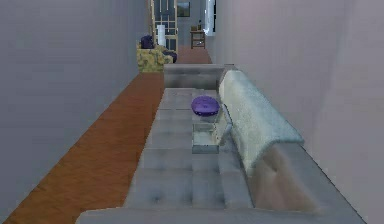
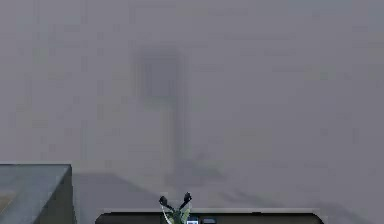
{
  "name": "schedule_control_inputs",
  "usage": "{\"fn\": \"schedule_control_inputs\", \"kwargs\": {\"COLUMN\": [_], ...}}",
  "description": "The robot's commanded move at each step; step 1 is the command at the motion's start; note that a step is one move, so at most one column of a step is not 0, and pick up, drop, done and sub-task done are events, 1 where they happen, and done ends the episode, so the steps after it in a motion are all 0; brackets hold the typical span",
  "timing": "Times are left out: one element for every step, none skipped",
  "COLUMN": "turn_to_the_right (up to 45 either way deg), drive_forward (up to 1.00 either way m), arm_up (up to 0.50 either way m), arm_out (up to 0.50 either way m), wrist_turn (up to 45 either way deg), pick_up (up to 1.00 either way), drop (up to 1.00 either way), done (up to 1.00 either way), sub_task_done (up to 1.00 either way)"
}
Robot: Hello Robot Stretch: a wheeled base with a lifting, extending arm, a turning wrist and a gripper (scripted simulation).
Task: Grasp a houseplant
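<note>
My gripper (image 2: 176, 207) pokes up at the arm side view's bottom edge as two thin dark-tipped fingers with a greenish tint. Small dark and white marks sit just to its right. Only bare grey wall lies behind the fingers, and the gripper holds nothing. In the forward view a purple rounded thing (image 1: 206, 104) rests just beyond a pale glassy box (image 1: 207, 130), which stands on the seat of a long grey sofa (image 1: 190, 170).
The sofa runs ahead along the right wall, with its backrest (image 1: 255, 115) on the right. A brown wood floor strip (image 1: 110, 140) runs along its left. Far ahead stands a yellow armchair (image 1: 152, 58) before a doorway. A grey block (image 2: 35, 195) fills the arm side view's bottom left.
</note>
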Motion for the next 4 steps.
{"fn": "schedule_control_inputs", "kwargs": {"turn_to_the_right": [0.0,0.0,0.0,0.0], "drive_forward": [0.0,0.0,0.0,0.0], "arm_up": [-0.3,0.0,0.1,0.0], "arm_out": [0.0,0.0,0.0,0.0], "wrist_turn": [0.0,0.0,0.0,0.0], "pick_up": [0.0,1.0,0.0,0.0], "drop": [0.0,0.0,0.0,0.0], "done": [0.0,0.0,0.0,1.0], "sub_task_done": [0.0,0.0,0.0,0.0]}}
